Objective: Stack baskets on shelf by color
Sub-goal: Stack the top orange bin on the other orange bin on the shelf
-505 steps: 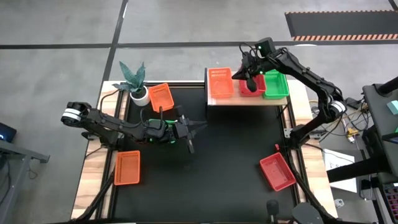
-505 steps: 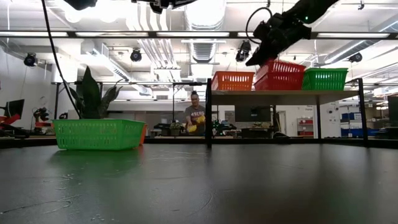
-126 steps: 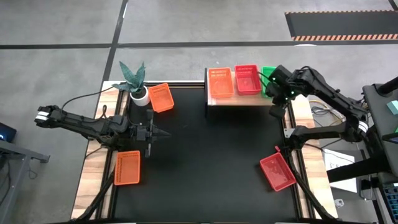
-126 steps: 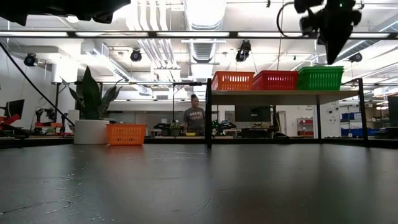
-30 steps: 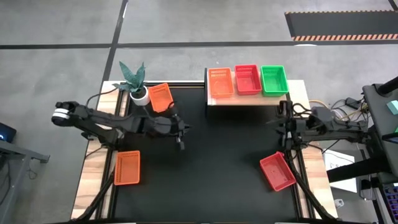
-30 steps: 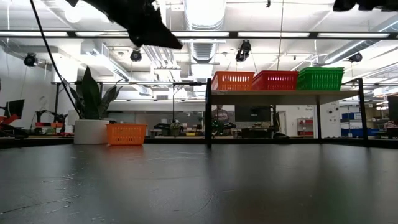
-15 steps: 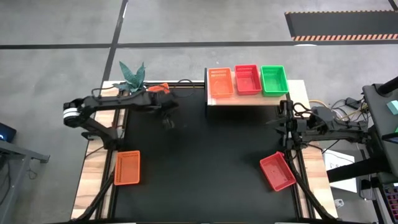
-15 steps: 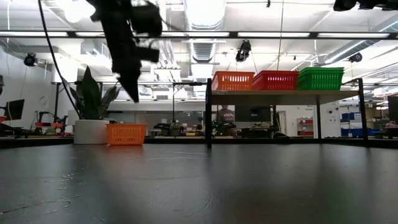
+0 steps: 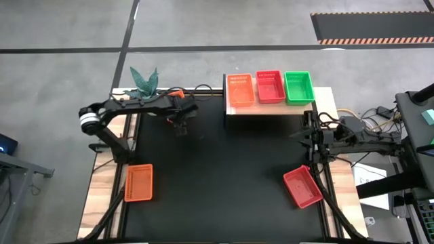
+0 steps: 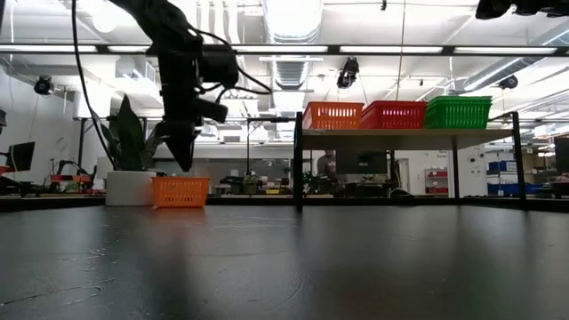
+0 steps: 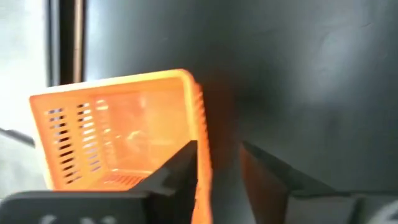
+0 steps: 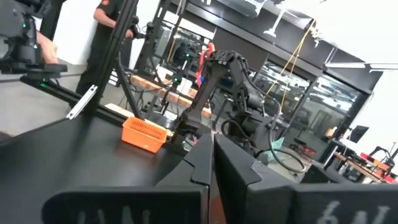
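My left gripper (image 9: 179,116) is open and points down over the orange basket (image 10: 180,191) that rests on the table beside the white plant pot (image 10: 129,188). In the left wrist view its fingers (image 11: 217,146) stand on either side of the basket's long wall (image 11: 200,124), one over the inside and one outside. The low view shows the fingertips (image 10: 184,163) just above the rim, touching nothing. From above, the arm hides most of that basket (image 9: 175,93). My right gripper (image 9: 303,133) is shut (image 12: 213,146) and waits at the table's right edge.
The shelf (image 9: 268,108) at the far edge carries orange (image 9: 241,90), red (image 9: 269,86) and green (image 9: 299,87) baskets side by side. Another orange basket (image 9: 139,181) lies near the left edge, and a red basket (image 9: 302,187) near the right edge. The plant stands next to my left gripper.
My left gripper has swung from the table's middle-left toward the far edge, turned to point down, and come down over the orange basket beside the plant pot.
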`<action>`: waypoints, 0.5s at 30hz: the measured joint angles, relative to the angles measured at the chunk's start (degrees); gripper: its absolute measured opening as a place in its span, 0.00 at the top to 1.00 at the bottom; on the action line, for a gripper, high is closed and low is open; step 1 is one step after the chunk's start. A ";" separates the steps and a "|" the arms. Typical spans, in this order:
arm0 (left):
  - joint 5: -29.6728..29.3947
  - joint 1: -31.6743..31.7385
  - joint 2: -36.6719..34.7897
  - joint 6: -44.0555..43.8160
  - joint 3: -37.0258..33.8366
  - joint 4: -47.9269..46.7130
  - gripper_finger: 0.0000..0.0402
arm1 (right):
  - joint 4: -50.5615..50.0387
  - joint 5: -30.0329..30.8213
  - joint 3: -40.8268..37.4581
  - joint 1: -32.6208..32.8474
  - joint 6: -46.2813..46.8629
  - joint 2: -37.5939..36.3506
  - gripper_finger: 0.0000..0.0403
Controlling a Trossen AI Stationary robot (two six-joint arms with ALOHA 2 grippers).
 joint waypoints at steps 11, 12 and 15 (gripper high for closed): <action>-2.68 3.00 0.31 1.67 -0.51 4.76 0.63 | -0.04 -0.02 0.00 0.00 1.47 0.02 0.98; -2.48 3.26 0.31 1.67 -0.71 5.39 0.63 | -0.02 -0.02 0.00 0.00 1.67 0.02 0.98; -1.29 3.95 0.31 1.66 -1.73 6.67 0.63 | -0.24 -0.05 0.00 0.00 1.73 0.02 0.98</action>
